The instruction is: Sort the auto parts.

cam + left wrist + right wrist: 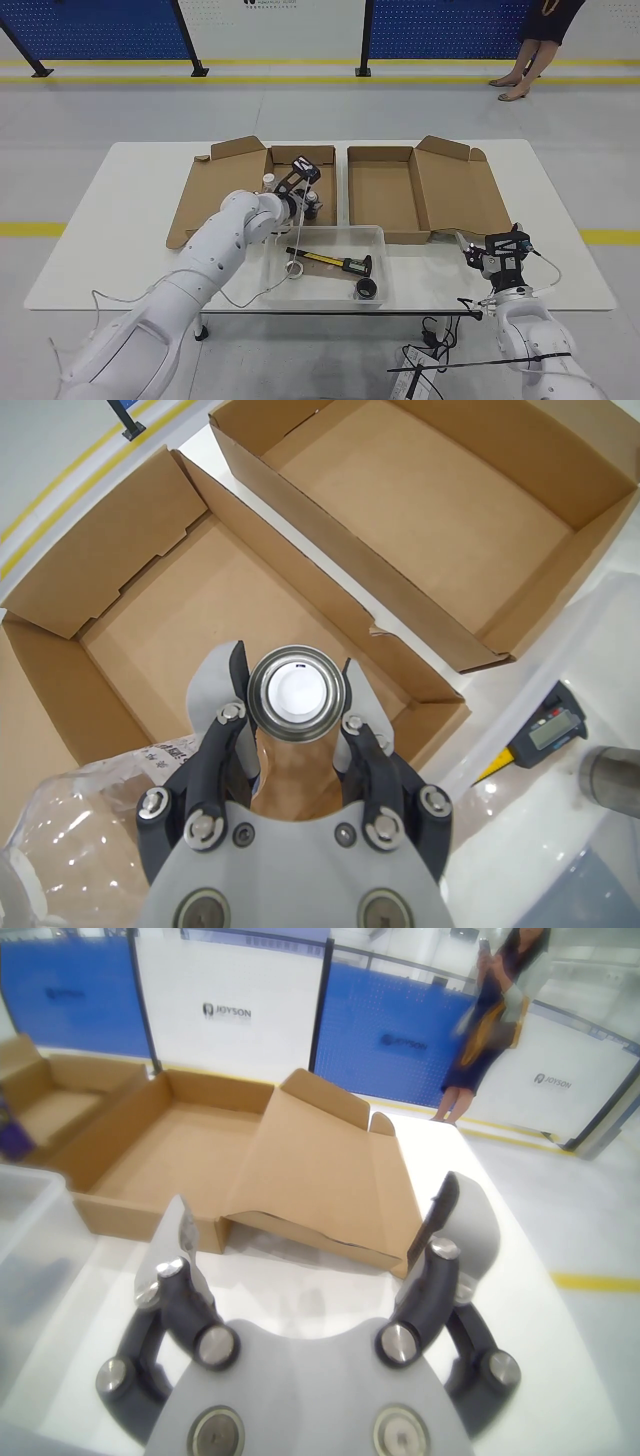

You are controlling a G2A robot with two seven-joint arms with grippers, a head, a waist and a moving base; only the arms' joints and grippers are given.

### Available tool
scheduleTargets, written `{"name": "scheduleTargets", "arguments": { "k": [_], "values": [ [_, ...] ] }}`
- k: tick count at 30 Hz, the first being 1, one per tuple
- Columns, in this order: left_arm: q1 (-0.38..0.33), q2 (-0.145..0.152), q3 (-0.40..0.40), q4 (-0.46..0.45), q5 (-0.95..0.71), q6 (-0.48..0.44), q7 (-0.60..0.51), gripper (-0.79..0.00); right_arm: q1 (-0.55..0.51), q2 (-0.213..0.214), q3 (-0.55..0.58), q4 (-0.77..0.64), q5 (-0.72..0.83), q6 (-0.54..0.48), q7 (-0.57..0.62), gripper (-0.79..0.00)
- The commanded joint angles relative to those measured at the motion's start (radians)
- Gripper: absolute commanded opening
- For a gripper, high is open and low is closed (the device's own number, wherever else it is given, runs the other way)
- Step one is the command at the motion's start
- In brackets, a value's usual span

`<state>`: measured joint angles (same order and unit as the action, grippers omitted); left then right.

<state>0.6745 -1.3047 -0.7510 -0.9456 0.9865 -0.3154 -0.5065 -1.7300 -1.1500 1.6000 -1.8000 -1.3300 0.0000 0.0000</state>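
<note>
My left gripper (294,661) is opening around an upright metal can (297,700) with a white cap. The can is over the floor of the left cardboard box (200,600), near the box's corner closest to the clear bin. In the top view that gripper (308,198) sits at the right side of the left box (300,155). A clear plastic bottle (75,800) lies in the same box beside the can. My right gripper (315,1190) stands open with nothing in it, low over the table near its front right edge (497,248).
The right cardboard box (385,195) lies open with a bare floor, its lid flap spread to the right. A clear bin (372,235) at the table's front holds a digital caliper (330,261), a white ring (294,268) and a dark metal cylinder (366,289).
</note>
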Motion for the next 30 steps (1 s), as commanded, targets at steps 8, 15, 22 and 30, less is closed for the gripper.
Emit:
{"name": "scheduleTargets", "arguments": {
  "k": [8, 15, 22, 30],
  "values": [
    [-0.008, -0.011, -0.003, 0.014, 0.007, -0.002, -0.006, 0.000, 0.000, 0.000, 0.000, 0.000, 0.000, 0.000, 0.000, 0.000],
    [-0.009, -0.016, -0.011, 0.019, 0.016, -0.005, -0.006, 0.000, 0.000, 0.000, 0.000, 0.000, 0.000, 0.000, 0.000, 0.000],
    [-0.006, -0.014, -0.033, -0.054, 0.025, -0.026, 0.005, 0.000, 0.000, 0.000, 0.000, 0.000, 0.000, 0.000, 0.000, 0.000],
    [0.030, 0.003, -0.091, -0.227, 0.009, -0.060, -0.021, 0.000, 0.000, 0.000, 0.000, 0.000, 0.000, 0.000, 0.000, 0.000]
  ]
}}
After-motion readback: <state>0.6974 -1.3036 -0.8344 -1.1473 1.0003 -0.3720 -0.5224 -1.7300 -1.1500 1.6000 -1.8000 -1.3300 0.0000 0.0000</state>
